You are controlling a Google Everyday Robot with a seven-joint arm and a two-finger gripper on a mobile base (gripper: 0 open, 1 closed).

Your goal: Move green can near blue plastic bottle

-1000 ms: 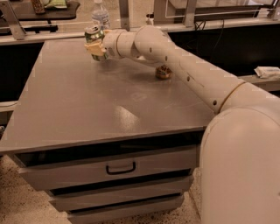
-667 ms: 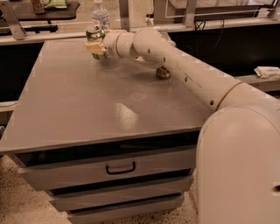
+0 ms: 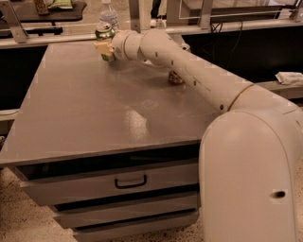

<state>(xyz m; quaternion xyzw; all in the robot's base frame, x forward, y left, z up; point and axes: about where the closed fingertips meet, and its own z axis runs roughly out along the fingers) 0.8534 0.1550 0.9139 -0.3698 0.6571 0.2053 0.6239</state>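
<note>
The green can [image 3: 104, 32], with its silver top showing, is at the far edge of the grey table [image 3: 94, 108], just in front of the blue plastic bottle [image 3: 108, 13]. The bottle is clear with a white cap and stands at the table's far edge. My gripper [image 3: 104, 48] reaches in from the right and is opening around the green can's lower body. I cannot tell whether the can rests on the table or hangs just above it.
An orange-gold can [image 3: 175, 78] stands on the table right of centre, partly hidden behind my arm [image 3: 189, 66]. The table has drawers [image 3: 130, 180] at the front. Benches and metal frames stand beyond the far edge.
My gripper and the green can have shifted slightly towards the far edge and the bottle. The orange-gold can has not moved.
</note>
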